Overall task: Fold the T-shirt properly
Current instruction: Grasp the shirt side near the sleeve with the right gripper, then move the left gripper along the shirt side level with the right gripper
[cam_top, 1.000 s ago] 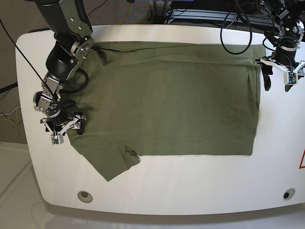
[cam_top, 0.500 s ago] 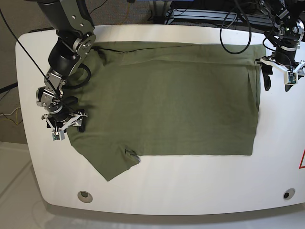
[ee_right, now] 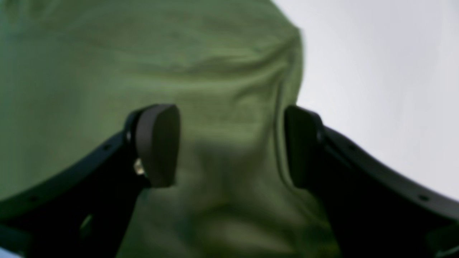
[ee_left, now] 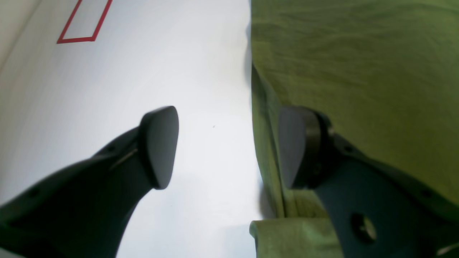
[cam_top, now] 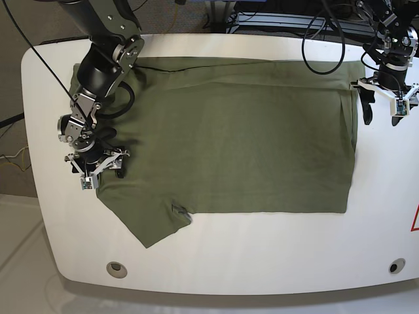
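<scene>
Right, I've got the T-shirt [cam_top: 242,137] lying flat across the white table [cam_top: 275,255], olive green, body spread wide w/ one short sleeve [cam_top: 152,222] sticking out toward the near-left edge in the base view. Hem side sits at that view's right, where a narrow strip of cloth is folded over along the edge. L gripper [cam_top: 383,104] is at that hem, upper right of the base view; in the left wrist cam its fingers [ee_left: 159,147] are spread apart, one over bare table, the other over the shirt, w/ the cloth edge running between them, nothing pinched. Can't tell from the pics if the tips touch the fabric or sit just above. A red outlined mark [ee_left: 84,21] shows on the tabletop beyond that gripper. R gripper [cam_top: 99,171] is at the opposite end, at the shirt's left edge just above the sleeve in the base view. Right wrist cam is blurry, but the fingers [ee_right: 157,143] are clearly apart w/ rumpled green cloth [ee_right: 229,143] between and beneath them, shirt edge running near the right-hand finger, white table past it. No cloth clamped there either as far as I can see. Black cables [cam_top: 324,39] loop over the table's far edge, near the L arm. Two small round fittings [cam_top: 117,269] sit in the table near its front corners.
</scene>
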